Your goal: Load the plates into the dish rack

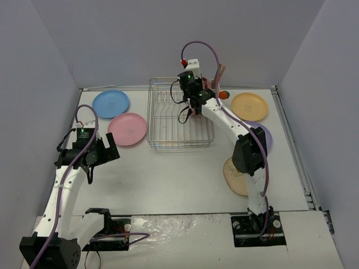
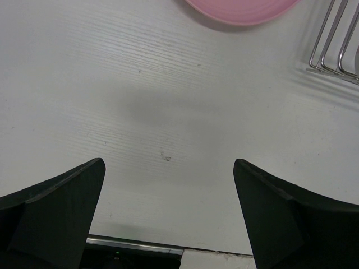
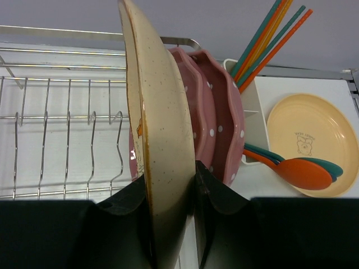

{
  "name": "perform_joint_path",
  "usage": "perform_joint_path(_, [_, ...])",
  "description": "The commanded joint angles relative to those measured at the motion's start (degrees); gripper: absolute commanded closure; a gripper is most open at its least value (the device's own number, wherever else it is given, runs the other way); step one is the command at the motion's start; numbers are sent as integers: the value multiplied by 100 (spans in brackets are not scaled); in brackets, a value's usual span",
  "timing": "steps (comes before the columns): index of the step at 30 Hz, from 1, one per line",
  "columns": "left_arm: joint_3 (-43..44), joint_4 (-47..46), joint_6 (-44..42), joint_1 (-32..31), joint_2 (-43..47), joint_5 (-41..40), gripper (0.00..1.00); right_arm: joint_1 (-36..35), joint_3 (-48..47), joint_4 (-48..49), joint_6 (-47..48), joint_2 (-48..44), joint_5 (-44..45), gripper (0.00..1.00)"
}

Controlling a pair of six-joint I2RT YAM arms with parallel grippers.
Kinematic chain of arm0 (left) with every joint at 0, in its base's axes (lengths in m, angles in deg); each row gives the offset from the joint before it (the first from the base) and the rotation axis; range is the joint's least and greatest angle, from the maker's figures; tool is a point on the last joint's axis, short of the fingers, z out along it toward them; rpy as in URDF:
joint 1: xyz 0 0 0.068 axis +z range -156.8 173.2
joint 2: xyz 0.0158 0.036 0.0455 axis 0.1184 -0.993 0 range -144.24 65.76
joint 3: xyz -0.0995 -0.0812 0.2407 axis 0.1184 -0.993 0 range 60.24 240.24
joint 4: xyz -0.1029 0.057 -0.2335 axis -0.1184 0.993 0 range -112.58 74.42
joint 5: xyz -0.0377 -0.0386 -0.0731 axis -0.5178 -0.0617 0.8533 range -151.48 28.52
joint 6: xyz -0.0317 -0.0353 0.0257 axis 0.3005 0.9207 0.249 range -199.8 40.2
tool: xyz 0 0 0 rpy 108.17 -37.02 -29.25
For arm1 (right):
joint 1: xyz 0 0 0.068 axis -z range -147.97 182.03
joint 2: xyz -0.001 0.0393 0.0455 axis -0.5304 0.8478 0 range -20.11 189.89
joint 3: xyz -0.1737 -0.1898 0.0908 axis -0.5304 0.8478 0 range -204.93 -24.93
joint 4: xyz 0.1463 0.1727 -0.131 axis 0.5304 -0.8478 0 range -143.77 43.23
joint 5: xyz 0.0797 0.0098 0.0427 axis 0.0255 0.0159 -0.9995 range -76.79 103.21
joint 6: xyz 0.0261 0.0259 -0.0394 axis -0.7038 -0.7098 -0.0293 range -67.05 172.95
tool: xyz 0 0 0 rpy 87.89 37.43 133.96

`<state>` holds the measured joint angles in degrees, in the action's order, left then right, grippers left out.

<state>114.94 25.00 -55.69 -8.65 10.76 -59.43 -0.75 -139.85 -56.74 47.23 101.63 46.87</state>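
My right gripper (image 3: 171, 185) is shut on a beige speckled plate (image 3: 160, 112) and holds it on edge over the right end of the silver wire dish rack (image 1: 168, 120), which also shows in the right wrist view (image 3: 67, 112). Two scalloped dark-pink dotted plates (image 3: 224, 117) stand just right of it in the rack. My left gripper (image 2: 168, 168) is open and empty over bare table, near the pink plate (image 1: 127, 129), whose edge shows in the left wrist view (image 2: 241, 11). A blue plate (image 1: 110, 103), an orange-yellow plate (image 1: 249, 106), a lavender plate (image 1: 268, 137) and another beige plate (image 1: 233, 176) lie flat on the table.
The white utensil cup (image 3: 252, 117) on the rack's right end holds coloured chopsticks (image 3: 269, 39). Orange and teal spoons (image 3: 303, 171) stick out of it. The rack's corner (image 2: 336, 50) is at the upper right of the left wrist view. Grey walls enclose the table.
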Motion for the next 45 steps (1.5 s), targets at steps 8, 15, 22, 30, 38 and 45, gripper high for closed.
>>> perform_joint_path(8, [-329, -948, -56, 18, 68, -153, 3, -44, -545, 1217, -238, 223, 759, 100])
perform_joint_path(15, [-331, -978, -73, 18, 82, -287, 3, -53, -322, 1317, -662, 581, 674, 100])
perform_joint_path(22, [-346, -1014, -81, 18, 122, -275, 3, -35, -69, 1498, -903, 780, 607, 100])
perform_joint_path(30, [-364, -1044, -81, 22, 174, -205, 3, -48, 201, 1494, -1072, 423, 400, 57])
perform_joint_path(38, [-388, -1090, -81, 18, 234, -10, 3, -68, 691, 1498, -994, -460, -9, 25])
perform_joint_path(45, [-288, -981, 132, -25, 323, 451, 3, -97, 1425, 1411, -854, -1640, -615, 15])
